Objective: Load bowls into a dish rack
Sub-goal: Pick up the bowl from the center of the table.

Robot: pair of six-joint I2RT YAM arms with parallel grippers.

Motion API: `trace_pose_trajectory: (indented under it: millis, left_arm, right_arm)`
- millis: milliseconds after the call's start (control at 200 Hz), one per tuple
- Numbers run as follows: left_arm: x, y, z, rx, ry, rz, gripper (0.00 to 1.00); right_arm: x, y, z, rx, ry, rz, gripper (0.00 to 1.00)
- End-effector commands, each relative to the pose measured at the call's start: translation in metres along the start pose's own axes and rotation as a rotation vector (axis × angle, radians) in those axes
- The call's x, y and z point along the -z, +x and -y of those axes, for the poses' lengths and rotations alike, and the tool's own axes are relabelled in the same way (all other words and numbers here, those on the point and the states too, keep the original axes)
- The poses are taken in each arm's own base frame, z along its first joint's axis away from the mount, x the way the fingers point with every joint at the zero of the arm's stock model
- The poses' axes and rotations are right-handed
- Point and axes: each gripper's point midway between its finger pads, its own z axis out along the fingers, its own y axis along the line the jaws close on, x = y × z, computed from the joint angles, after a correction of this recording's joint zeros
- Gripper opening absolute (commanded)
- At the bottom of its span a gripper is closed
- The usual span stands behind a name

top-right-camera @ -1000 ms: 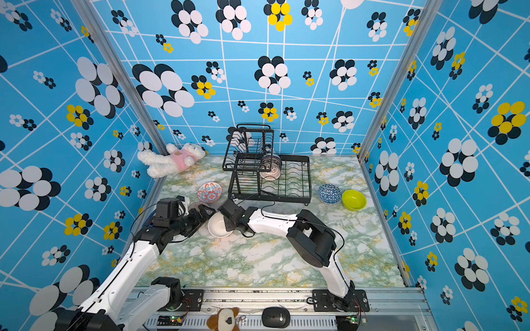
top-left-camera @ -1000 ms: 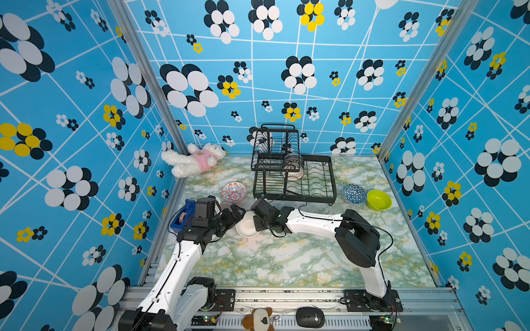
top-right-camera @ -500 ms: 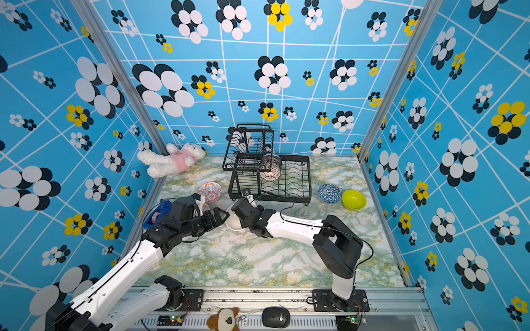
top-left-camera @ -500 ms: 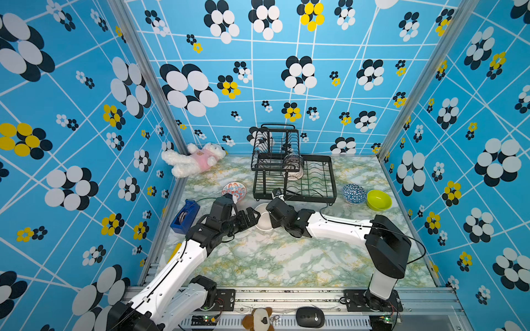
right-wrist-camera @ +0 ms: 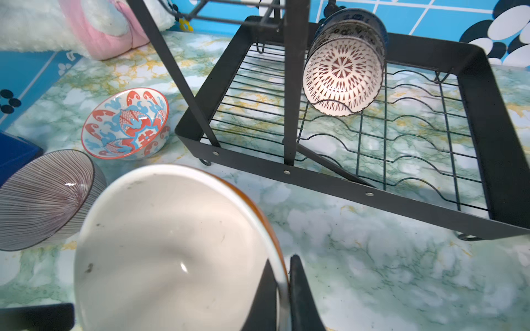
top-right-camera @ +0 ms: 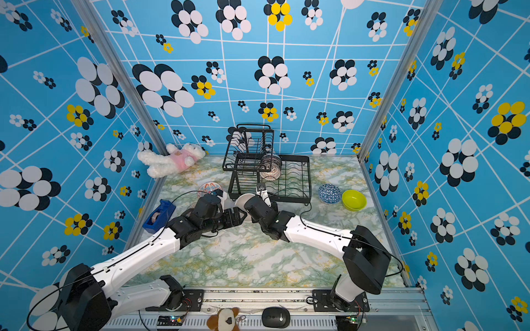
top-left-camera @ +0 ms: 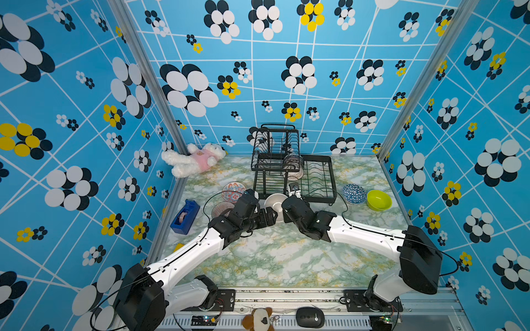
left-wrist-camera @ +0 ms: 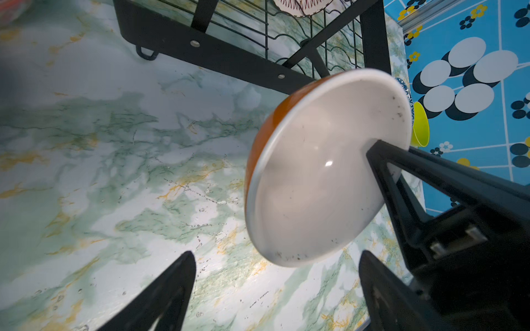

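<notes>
- Left of the dish rack (top-left-camera: pixel 333 177): a red-and-blue bowl (top-left-camera: pixel 233 191) and a ribbed purplish bowl (top-left-camera: pixel 222 208) sit close together on the surface (top-left-camera: pixel 286 258), outside the rack. Neither is loaded yet.
- Left hand (top-left-camera: pixel 268 217): fingers apart and holding nothing, poised just beside the near left edge of the white bowl.
- Centre: a white bowl (top-left-camera: pixel 274 200) with an orange outside is tilted up off the surface, just near of the rack's front rail and not yet over it. This looks like the bowl now being loaded.
- Right hand (right-wrist-camera: pixel 282 266): fingers together, clamped on the white bowl's rim, one inside and one outside.
- Rack, far centre: at least two patterned bowls (top-left-camera: pixel 293 167) stand on edge, one behind the other, in the slotted lower tray. Most of the wire slots to their right are free.
- Right of the rack: a blue-and-white bowl (top-left-camera: pixel 354 193) and a green bowl (top-left-camera: pixel 379 199) rest side by side on the surface, untouched.
- Progress, as judged: two or so bowls loaded, one in transit, four left on the surface, so somewhat under halfway.
</notes>
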Motion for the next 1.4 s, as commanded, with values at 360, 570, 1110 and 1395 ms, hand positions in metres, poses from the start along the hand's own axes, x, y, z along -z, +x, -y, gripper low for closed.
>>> trace_pose_trajectory:
  millis: [360,570,1110,1395]
  left_arm:
    - [-0.031,-0.012,0.039,0.004,0.124,0.033,0.63]
    - [-0.039,-0.009,0.043,-0.001,0.132,0.026,0.48]
    - [-0.048,-0.004,0.049,0.005,0.142,0.005,0.09]
    - [-0.052,-0.009,0.044,-0.003,0.07,0.073,0.0]
  right_arm:
    - [0.039,-0.031,0.039,-0.178,0.037,0.186,0.0]
    - [0.044,-0.032,0.044,-0.19,0.041,0.202,0.0]
    - [0.041,-0.025,0.041,-0.22,0.017,0.188,0.0]
    - [0.033,-0.012,0.052,-0.4,-0.035,0.094,0.27]
